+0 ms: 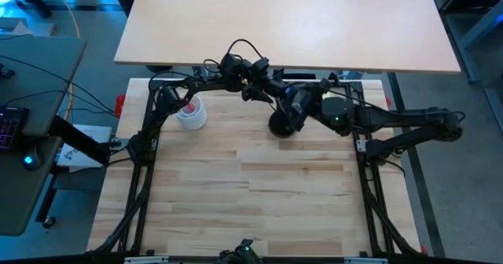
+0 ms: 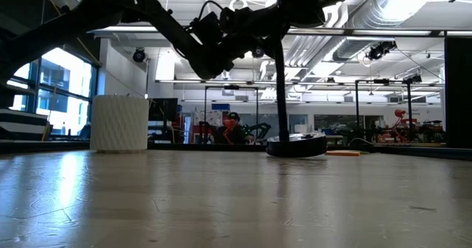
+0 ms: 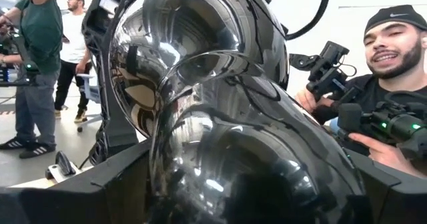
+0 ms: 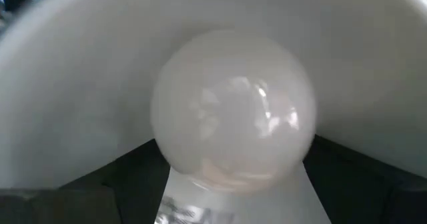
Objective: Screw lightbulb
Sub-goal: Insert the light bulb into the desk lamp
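Wooden table [image 1: 259, 193], workshop behind, people watching. Lightbulb [image 4: 233, 111] sits inside white lamp shade [image 4: 80, 97], filling right wrist view. Both grippers' jaws spread, left holding the lamp, right empty. Likely light, fragile, slippery glass; grip gently around widest part of globe.

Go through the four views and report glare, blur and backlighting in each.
High view: even light, sharp, no harsh shadows on the wooden table. Low view: arms silhouetted against bright ceiling lights; sheen on the tabletop. Left wrist view: glossy black lamp shade fills the frame with bright reflections. Right wrist view: the lightbulb is very close and soft, with small highlights, inside the shade's white interior.
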